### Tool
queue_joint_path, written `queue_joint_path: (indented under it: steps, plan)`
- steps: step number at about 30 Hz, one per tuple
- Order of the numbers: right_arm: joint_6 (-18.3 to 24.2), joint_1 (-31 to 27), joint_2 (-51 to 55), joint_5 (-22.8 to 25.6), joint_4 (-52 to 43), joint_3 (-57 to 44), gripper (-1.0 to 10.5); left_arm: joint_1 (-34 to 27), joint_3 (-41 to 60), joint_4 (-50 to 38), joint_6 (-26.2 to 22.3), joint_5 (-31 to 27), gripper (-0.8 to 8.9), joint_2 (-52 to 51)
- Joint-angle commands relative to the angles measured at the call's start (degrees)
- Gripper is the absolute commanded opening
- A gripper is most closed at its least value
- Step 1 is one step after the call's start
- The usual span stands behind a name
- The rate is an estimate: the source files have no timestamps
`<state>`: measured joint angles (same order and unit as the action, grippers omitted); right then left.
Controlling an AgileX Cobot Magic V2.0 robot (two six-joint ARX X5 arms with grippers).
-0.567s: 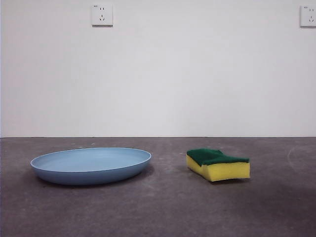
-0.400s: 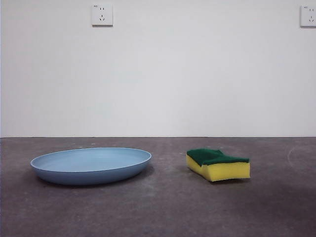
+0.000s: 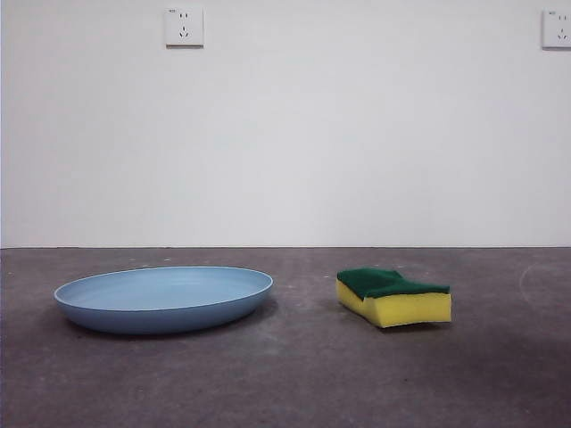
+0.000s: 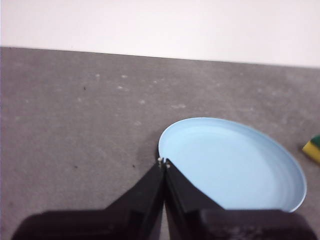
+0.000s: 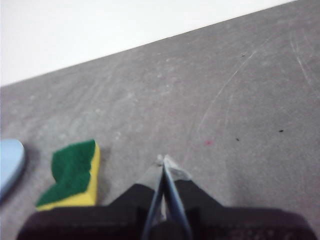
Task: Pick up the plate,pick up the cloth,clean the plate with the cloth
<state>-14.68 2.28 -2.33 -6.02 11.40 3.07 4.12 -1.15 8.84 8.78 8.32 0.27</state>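
Plate stays put, the left hand still short of it

The plate (image 3: 163,299), lower left of the front frame, sits where it did half a second ago; the sponge (image 3: 393,297), right of centre, has not moved. Both rest on the desk (image 3: 294,374). Left hand (image 4: 163,164), jaws together, tips in the air short of the plate; right hand (image 5: 163,161), also closed and empty, hangs near the sponge. No pick-up yet.
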Motion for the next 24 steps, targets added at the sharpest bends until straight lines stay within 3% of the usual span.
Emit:
queue_joint_path:
  steps: [1, 9, 15, 24]
  plan:
    - [-2.9, 0.1, -1.9, -0.1, 0.3, 4.7, -0.1, 0.0, -1.7, 0.1, 6.4, 0.2, -0.08, 0.2]
    - [-2.7, 0.1, -14.5, -0.2, 9.0, 20.8, -0.1, 0.0, -11.8, 2.9, 6.6, -0.5, -0.08, 7.3]
    - [3.3, 0.1, -27.2, -7.1, 16.9, 33.9, -0.1, 0.0, -21.5, 6.6, 5.8, 0.8, -0.08, 18.6]
    - [12.1, 0.1, -45.9, -15.2, 32.7, 48.6, 0.0, 0.0, -35.3, 18.1, -1.6, 11.4, -0.05, 36.7]
